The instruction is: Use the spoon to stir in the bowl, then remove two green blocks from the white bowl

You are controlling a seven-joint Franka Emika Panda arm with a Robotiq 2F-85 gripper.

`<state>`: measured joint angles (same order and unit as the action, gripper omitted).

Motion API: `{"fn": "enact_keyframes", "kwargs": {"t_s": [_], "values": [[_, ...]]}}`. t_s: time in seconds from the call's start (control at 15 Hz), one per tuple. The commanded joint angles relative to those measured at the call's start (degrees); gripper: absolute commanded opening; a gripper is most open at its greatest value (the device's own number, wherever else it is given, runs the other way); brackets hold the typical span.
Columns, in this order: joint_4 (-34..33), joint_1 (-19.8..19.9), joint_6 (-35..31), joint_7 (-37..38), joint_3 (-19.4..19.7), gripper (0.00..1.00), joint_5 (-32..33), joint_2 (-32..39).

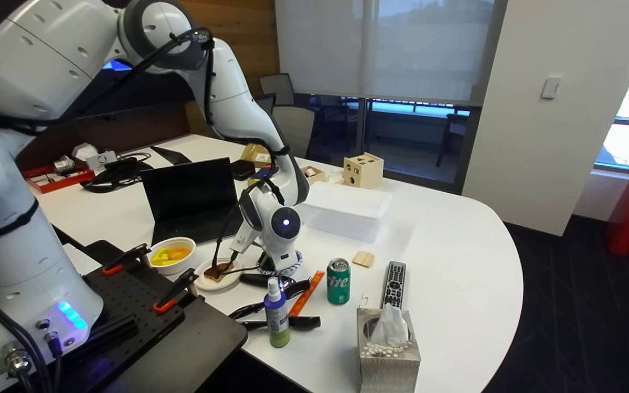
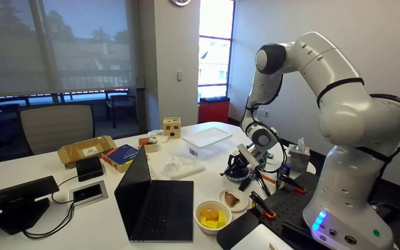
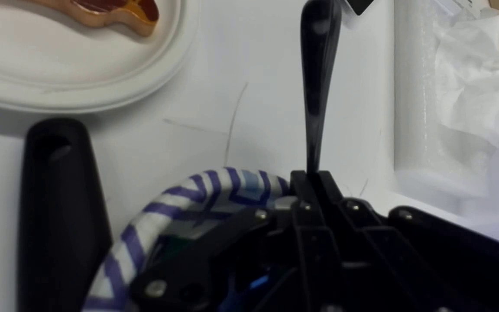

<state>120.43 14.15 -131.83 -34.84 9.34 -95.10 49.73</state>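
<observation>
The black two-fingered gripper (image 3: 312, 175) is clenched on a glossy black spoon (image 3: 316, 78) by its slender stem. Directly beneath lies a violet-striped round white bowl (image 3: 133, 247); contact between spoon and bowl is hidden. Stirring is probably the step in hand, block removal left to do. A dark green patch (image 3: 176, 245) inside, below the gripper, may be a green block. Farther out, past a round white plate (image 2: 242, 202), a plain white round bowl (image 2: 200, 224) shows yellow pieces (image 2: 209, 224), no discernible green.

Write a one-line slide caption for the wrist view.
Robotiq gripper shut on a black spoon handle over a purple-and-white striped bowl; wooden toy meat on a white plate nearby.
</observation>
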Motion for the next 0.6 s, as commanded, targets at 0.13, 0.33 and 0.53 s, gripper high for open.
{"fn": "enact_keyframes", "kwargs": {"t_s": [0.13,0.33,0.53], "values": [[1.3,-7.9,-5.7,18.0,4.5,0.02,13.2,-4.2],[0.2,-10.3,-5.6,30.6,5.7,0.02,26.9,-5.4],[-1.1,-11.0,-5.0,40.4,5.8,0.02,38.2,-6.5]]}}
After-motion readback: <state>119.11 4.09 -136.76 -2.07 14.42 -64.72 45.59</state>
